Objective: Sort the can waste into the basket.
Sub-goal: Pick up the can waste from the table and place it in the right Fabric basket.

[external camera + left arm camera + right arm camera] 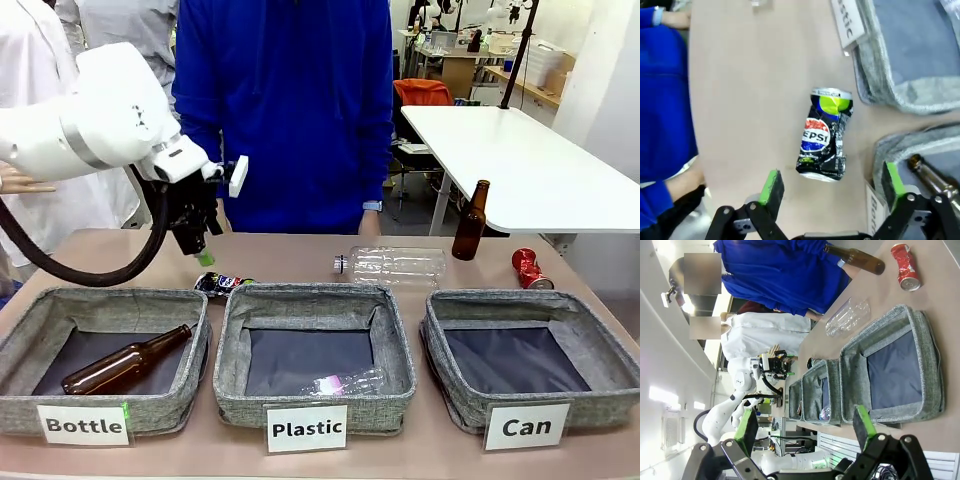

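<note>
I'm seeing the black crushed can (824, 134) lying on its side on the bench (740, 110), Pepsi logo facing up. It's sitting directly under the left jaws, framed betw. their green pads (771, 187) in the left wrist cam. Those jaws are standing spread wide, pinching nothing. From the front cam they're hanging just above the can w/o touching it.

Right beside one finger the corner of the Bottle basket (900, 140) is showing, w/ a brown bottle (930, 174) lying inside. The Plastic basket (905, 92) is sitting a bit further ahead of the jaws on the same side. A person in blue (285, 110) is standing across the bench, beyond the left jaws.

The red can (528, 268) is lying well apart from the left jaws, toward the bench's opp. end. It's resting near an upright brown bottle (471, 222) and a clear plastic bottle (395, 265) lying flat.

The right jaws are also standing spread, gripping nothing, right pads (747, 425) wide apart. Ahead of them in the right wrist cam the Can basket (932, 365) is sitting w/ its dark lining showing. The red can is lying on the bench beyond it, apart from its rim.
</note>
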Tool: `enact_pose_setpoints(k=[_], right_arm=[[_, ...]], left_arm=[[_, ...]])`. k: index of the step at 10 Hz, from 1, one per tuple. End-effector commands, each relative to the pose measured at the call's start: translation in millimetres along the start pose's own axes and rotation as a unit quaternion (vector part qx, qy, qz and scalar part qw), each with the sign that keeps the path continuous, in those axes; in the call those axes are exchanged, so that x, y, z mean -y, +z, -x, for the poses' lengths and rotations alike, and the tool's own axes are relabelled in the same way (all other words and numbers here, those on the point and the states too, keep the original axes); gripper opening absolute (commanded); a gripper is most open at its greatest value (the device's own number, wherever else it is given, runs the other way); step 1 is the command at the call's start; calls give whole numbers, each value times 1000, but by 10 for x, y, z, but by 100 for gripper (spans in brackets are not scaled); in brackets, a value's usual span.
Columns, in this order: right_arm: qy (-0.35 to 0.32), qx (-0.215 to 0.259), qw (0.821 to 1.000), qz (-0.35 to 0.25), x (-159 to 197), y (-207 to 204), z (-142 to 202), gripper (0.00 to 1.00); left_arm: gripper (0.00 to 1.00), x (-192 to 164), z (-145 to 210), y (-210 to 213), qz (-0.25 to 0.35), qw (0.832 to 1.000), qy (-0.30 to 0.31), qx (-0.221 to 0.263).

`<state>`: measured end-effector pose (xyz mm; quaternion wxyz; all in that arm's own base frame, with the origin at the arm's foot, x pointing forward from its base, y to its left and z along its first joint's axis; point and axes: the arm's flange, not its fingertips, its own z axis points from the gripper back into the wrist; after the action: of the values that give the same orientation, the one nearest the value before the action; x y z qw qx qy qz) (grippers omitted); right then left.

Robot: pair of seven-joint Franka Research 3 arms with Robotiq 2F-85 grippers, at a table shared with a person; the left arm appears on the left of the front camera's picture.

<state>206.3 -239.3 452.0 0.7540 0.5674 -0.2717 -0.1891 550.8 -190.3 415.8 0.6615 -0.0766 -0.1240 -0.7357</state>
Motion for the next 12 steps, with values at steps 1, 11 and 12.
enact_pose_setpoints(k=[1, 11, 12], right_arm=[[13, 6, 1000, -11, -8, -2, -14, 100], [13, 6, 1000, -11, -8, -2, -14, 100], [13, 6, 1000, -11, -8, -2, -14, 100]], left_arm=[[100, -58, -42, -118, -16, 1000, -19, -17], [100, -378, -84, -959, 16, 997, 5, -70], [100, -389, -95, -1021, 22, 996, 2, -82]])
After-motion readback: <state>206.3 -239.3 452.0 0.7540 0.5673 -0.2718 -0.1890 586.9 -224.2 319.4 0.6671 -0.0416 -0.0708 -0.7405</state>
